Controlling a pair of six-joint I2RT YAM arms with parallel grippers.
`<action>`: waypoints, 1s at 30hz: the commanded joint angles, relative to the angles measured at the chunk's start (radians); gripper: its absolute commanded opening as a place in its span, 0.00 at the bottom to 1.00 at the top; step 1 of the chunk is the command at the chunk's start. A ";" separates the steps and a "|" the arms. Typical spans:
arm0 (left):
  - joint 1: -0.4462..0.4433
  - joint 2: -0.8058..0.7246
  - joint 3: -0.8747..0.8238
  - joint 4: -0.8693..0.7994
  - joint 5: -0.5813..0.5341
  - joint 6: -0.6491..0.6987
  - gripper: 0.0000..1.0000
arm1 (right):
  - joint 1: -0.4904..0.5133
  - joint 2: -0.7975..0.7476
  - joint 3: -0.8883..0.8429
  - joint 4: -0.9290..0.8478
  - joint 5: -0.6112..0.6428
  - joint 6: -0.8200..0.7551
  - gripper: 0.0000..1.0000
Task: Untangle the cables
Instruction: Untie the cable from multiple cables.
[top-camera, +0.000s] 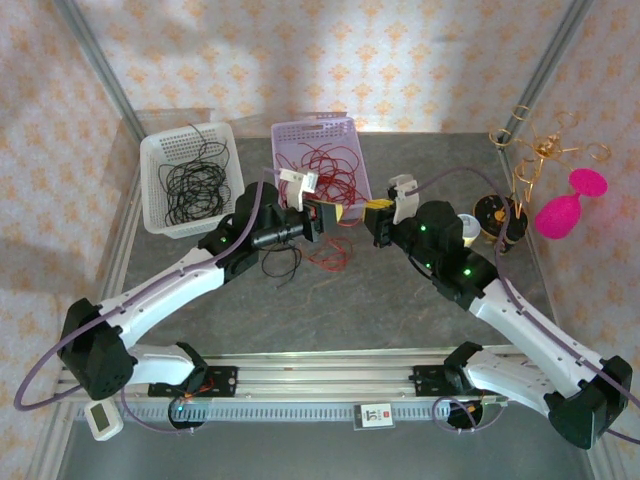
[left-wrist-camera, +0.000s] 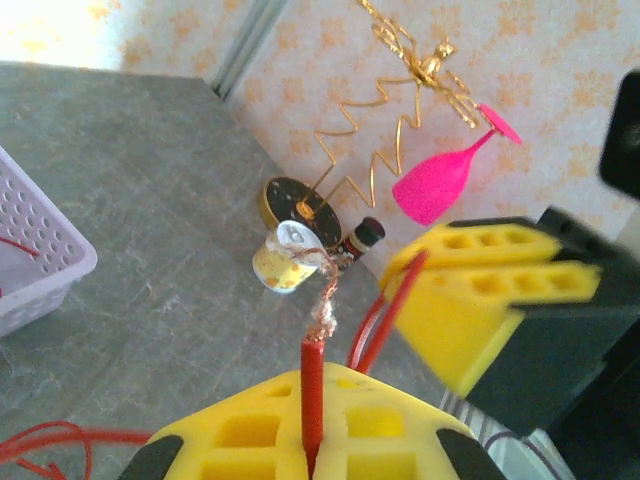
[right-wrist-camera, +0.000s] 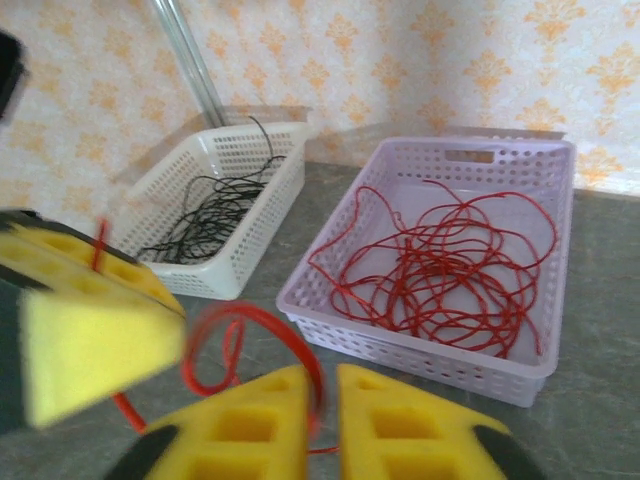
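Observation:
In the left wrist view my left gripper (left-wrist-camera: 312, 400) is shut on the end of a red cable (left-wrist-camera: 312, 375), with frayed bare copper strands sticking out above the yellow pads. The right gripper (right-wrist-camera: 325, 385) faces it closely, its pads a narrow gap apart; a blurred loop of the red cable (right-wrist-camera: 262, 325) runs through that gap against the left pad. From above, both grippers (top-camera: 325, 215) (top-camera: 378, 215) meet just in front of the lilac basket. Under them on the table lie a red cable (top-camera: 330, 252) and a black cable (top-camera: 281, 263).
A white basket (top-camera: 158, 150) of black cables stands at the back left. The lilac basket (top-camera: 345, 130) of red cables is beside it. At the right are a gold wire stand (top-camera: 540, 150), a pink glass (top-camera: 565, 210), a small can (left-wrist-camera: 285, 262) and a dark bottle (left-wrist-camera: 362, 238).

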 joint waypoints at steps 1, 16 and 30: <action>-0.009 -0.053 0.071 -0.044 -0.060 0.028 0.00 | -0.001 -0.026 -0.046 0.029 0.091 0.045 0.25; -0.020 -0.069 0.305 -0.241 -0.055 0.114 0.00 | -0.001 -0.081 -0.278 0.400 -0.268 0.043 0.62; -0.072 -0.030 0.568 -0.322 -0.018 0.144 0.00 | 0.061 0.418 -0.148 0.801 -0.155 0.054 0.59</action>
